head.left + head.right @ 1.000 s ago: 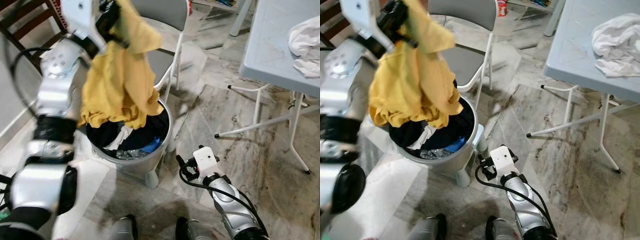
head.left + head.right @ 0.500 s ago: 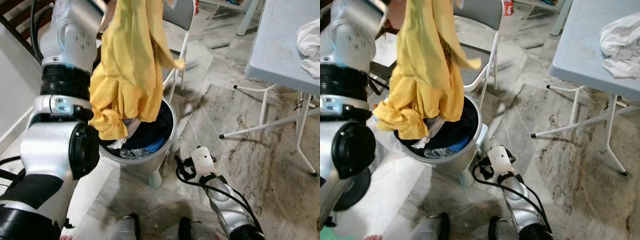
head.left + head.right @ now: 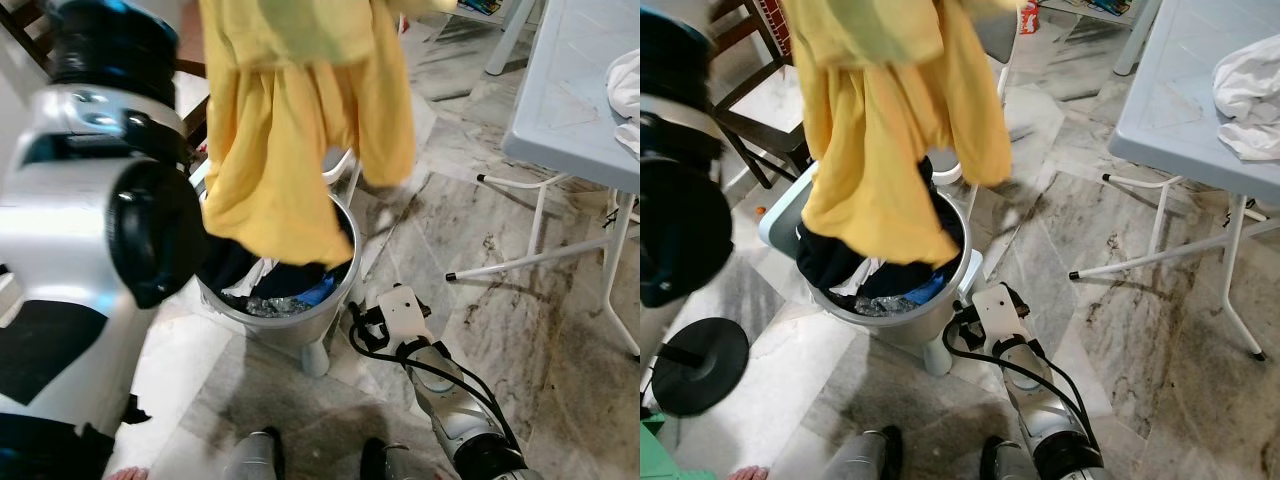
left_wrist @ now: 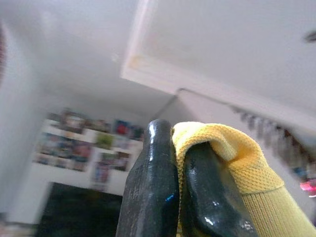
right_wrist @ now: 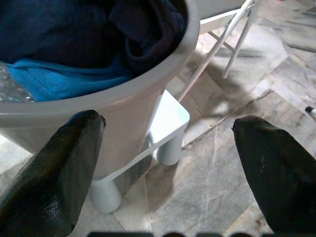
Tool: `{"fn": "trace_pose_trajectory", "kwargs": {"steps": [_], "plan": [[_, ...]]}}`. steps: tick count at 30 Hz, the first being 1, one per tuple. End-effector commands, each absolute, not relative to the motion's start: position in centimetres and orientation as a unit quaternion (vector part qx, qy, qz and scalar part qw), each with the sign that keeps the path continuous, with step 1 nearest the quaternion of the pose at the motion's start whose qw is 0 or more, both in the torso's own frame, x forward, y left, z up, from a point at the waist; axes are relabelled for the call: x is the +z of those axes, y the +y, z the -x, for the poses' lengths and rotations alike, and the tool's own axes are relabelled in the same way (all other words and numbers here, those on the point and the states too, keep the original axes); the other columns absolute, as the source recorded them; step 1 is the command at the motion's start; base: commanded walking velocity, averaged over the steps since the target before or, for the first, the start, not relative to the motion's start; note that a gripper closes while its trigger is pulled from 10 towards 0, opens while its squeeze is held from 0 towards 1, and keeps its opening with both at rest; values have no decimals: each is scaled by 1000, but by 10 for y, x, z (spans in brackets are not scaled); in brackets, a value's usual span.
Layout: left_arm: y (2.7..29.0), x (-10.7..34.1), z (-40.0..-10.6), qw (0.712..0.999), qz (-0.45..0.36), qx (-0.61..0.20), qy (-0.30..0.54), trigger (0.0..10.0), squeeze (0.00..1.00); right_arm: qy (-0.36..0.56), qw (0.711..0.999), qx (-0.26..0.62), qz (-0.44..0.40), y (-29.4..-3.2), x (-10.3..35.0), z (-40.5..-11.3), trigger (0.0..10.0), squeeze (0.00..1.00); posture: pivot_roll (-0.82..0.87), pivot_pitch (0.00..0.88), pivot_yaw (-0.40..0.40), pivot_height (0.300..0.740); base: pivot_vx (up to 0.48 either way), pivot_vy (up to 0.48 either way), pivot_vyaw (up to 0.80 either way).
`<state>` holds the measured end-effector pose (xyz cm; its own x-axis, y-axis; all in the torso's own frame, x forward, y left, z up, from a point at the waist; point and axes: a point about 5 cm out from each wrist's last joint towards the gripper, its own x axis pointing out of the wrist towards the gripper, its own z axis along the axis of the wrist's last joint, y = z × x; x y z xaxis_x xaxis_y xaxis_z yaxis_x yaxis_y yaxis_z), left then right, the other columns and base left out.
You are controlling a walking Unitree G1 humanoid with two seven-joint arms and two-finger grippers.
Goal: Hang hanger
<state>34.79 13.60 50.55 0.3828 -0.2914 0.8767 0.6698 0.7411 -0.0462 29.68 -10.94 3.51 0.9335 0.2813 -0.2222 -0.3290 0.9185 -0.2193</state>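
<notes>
Yellow garment (image 3: 285, 150) lifted higher, hanging vertically

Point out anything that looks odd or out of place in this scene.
The task names a hanger, yet the left gripper is shut on a yellow garment, bunched and dangling over the grey laundry basket. A crumpled white cloth lies at the grey table edge. The right gripper hangs open beside the basket.
</notes>
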Motion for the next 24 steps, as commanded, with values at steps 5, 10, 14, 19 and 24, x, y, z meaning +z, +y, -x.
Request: {"fn": "trace_pose_trajectory", "kwargs": {"steps": [5, 10, 14, 19, 24], "plan": [[173, 407, -378, 896, 139, -196, -374, 0, 0, 117, 969, 175, 130, -110, 21, -284, 10000, 0, 90, 168, 29, 740, 0, 0, 0], [214, 301, -375, 955, 130, -77, -256, 0, 0, 125, 964, 188, 141, -117, 18, -281, 10000, 0, 104, 182, -2, 740, 0, 0, 0], [233, 236, -359, 974, 128, -19, -188, 1843, 0, 126, 961, 201, 138, -119, 18, -280, 10000, 0, 115, 202, -31, 740, 0, 0, 0], [246, 114, -311, 980, 186, 66, -12, 2275, 0, 105, 956, 256, 100, -107, 26, -275, 10000, 0, 119, 222, -61, 740, 0, 0, 0], [221, 73, -285, 976, 207, 43, 55, 10000, 0, 107, 952, 265, 108, -107, 26, -272, 10000, 0, 120, 237, -78, 740, 0, 0, 0]]}}
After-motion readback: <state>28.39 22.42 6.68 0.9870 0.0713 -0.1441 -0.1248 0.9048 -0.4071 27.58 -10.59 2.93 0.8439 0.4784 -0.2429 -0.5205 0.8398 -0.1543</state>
